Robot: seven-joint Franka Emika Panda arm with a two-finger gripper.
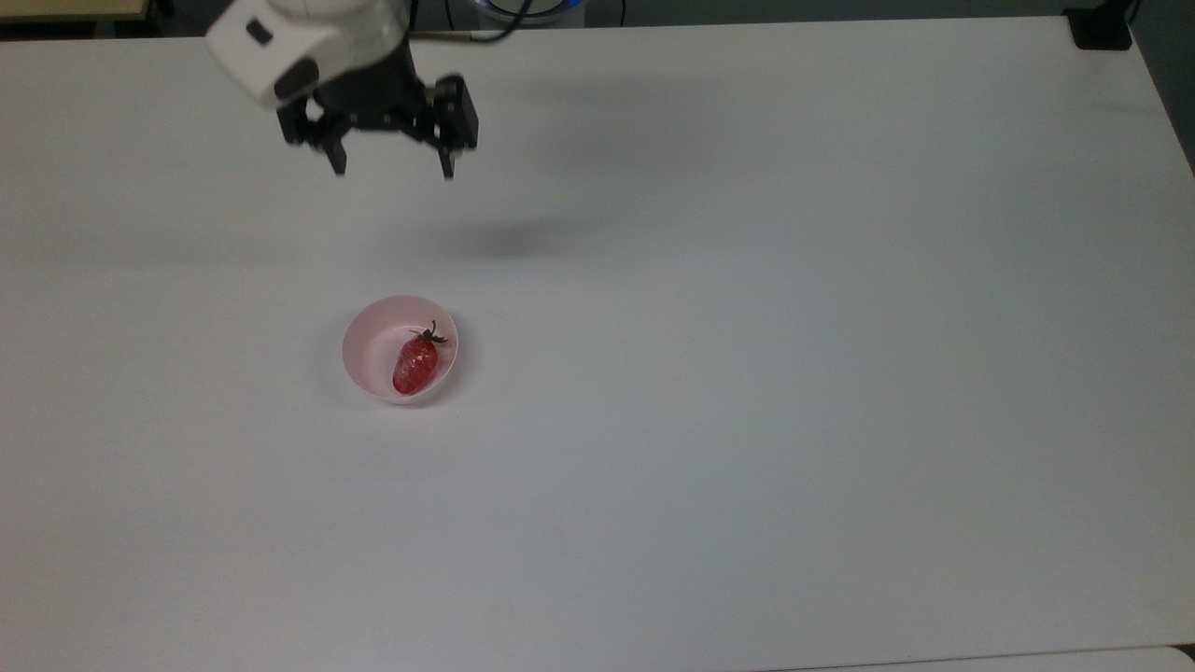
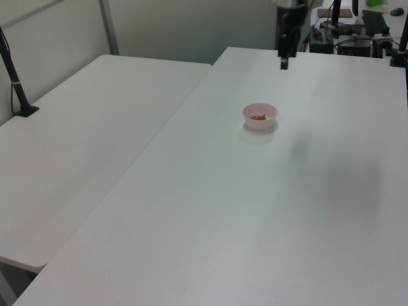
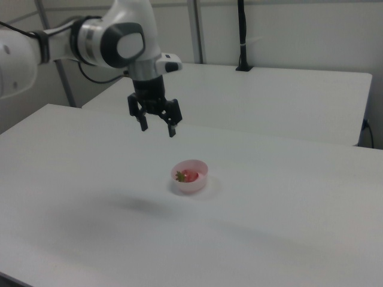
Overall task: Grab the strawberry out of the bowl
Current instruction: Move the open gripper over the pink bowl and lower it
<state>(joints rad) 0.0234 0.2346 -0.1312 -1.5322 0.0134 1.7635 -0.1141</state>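
A glossy red strawberry (image 1: 415,364) with a dark green cap lies inside a small pale pink bowl (image 1: 369,345) on the white table; the bowl (image 2: 268,113) and the strawberry (image 2: 258,116) also appear in the left view, as do the bowl (image 3: 199,181) and strawberry (image 3: 187,176) in the right view. My gripper (image 1: 392,170) hangs open and empty high above the table, well short of the bowl toward the top view's top edge. In the right view the gripper (image 3: 157,129) sits above and to the left of the bowl. In the left view the gripper (image 2: 284,62) hangs beyond the bowl.
A second white table (image 2: 83,146) adjoins on the left view's left, with a black post (image 2: 16,80) on it. A black clamp (image 1: 1100,28) sits at the top view's top right corner. Cables and equipment (image 2: 357,32) stand past the table's far end.
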